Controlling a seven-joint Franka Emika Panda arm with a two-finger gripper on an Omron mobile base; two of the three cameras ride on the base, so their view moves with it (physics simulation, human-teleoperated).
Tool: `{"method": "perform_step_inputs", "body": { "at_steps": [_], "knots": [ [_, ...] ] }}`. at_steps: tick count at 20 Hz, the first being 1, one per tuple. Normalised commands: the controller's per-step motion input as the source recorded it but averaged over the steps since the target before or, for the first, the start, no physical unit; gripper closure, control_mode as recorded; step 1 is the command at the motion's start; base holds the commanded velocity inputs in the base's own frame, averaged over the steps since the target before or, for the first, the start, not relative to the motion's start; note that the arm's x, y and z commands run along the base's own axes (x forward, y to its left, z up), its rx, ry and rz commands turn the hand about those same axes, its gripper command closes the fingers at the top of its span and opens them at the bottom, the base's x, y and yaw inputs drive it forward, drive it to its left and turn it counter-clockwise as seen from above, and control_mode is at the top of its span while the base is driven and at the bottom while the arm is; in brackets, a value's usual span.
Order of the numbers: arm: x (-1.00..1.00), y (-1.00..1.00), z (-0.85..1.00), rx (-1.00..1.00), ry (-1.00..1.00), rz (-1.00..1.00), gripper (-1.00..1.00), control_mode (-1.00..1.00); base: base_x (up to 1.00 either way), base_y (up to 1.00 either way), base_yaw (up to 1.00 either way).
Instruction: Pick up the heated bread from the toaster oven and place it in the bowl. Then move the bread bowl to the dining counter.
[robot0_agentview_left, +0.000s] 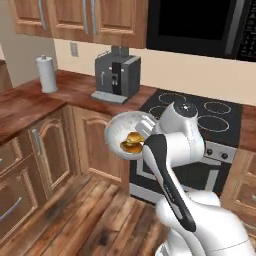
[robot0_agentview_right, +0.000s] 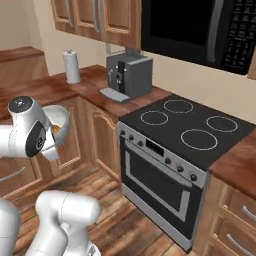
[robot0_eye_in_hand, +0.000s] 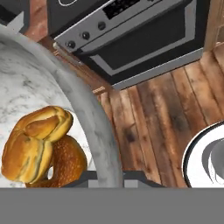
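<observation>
The white marbled bowl (robot0_agentview_left: 120, 131) hangs in the air over the wood floor, in front of the stove. My gripper (robot0_eye_in_hand: 109, 177) is shut on its rim, and the fingers show on either side of that rim. Inside the bowl lies the lumpy golden bread (robot0_eye_in_hand: 35, 142), resting on a darker brown food piece (robot0_eye_in_hand: 70, 164). In the left base view the bread (robot0_agentview_left: 132, 141) shows just left of my forearm. From the right base view the bowl (robot0_agentview_right: 62, 116) peeks out behind my wrist. The toaster oven and the dining counter are out of view.
A black stove (robot0_agentview_right: 185, 125) with its oven door (robot0_eye_in_hand: 144, 39) stands just beyond the bowl. A dark grey coffee machine (robot0_agentview_left: 117, 75) and a paper towel roll (robot0_agentview_left: 46, 73) sit on the corner counter. Wooden cabinets (robot0_agentview_left: 47, 145) line the left side.
</observation>
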Motion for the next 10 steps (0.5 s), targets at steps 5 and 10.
{"method": "perform_step_inputs", "body": {
  "at_steps": [5, 10],
  "knots": [
    [0.0, 0.0, 0.0, 0.0, 0.0, 0.0, 1.0, 1.0, 0.0, 0.0, 1.0],
    [0.0, 0.0, 0.0, 0.0, 0.0, 0.0, 1.0, 1.0, 0.0, 0.23, 0.96]
  ]
}}
